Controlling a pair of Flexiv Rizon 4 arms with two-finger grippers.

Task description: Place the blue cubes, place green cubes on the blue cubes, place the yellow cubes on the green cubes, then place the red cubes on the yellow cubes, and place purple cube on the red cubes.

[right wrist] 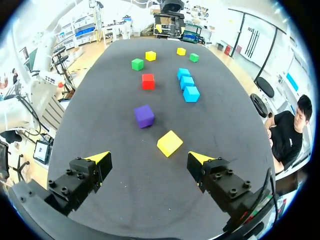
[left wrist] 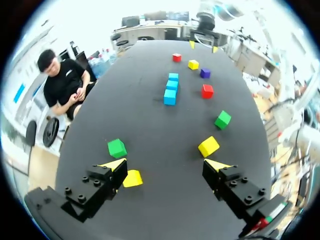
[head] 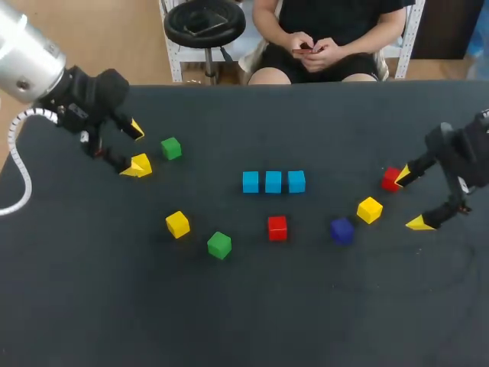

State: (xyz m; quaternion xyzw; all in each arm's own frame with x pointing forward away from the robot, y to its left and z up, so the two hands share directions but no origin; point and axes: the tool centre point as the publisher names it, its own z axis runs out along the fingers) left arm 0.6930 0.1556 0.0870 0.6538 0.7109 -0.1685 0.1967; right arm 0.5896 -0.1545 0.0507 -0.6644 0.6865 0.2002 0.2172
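Left gripper (head: 137,147) stands released, a yellow cube (left wrist: 132,178) just beside its 6 o'clock finger and a green cube (head: 171,148) at its 3 o'clock. Right gripper (head: 411,199) is also released, with a red cube (head: 392,178) near at 10 o'clock. Blue cubes (head: 273,182) form a row mid-table, with the purple cube (head: 341,230) at their 4 o'clock.

Nothing readable showing for you here: no text, label, brand, number or sign coming through legibly in any view.
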